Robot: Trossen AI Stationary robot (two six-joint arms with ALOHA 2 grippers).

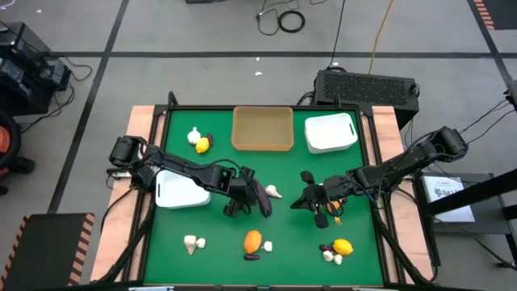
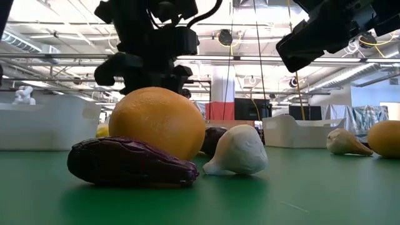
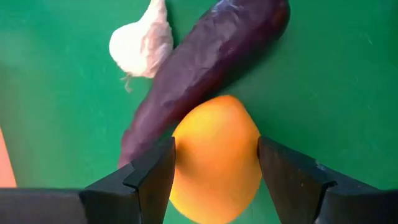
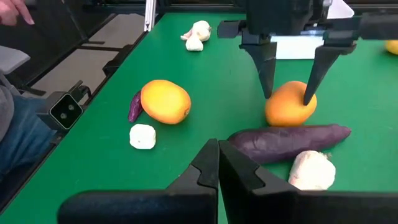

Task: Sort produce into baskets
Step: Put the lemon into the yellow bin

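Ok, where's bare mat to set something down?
Free: the strip from the left pincer and right pincer back to the tan basket; the front edge between the front orange and the lemon. Crowded: eggplant and garlic at the left pincer.

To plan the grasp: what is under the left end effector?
A round orange fruit lies between the left end effector's spread fingers, against a dark purple elongated piece.
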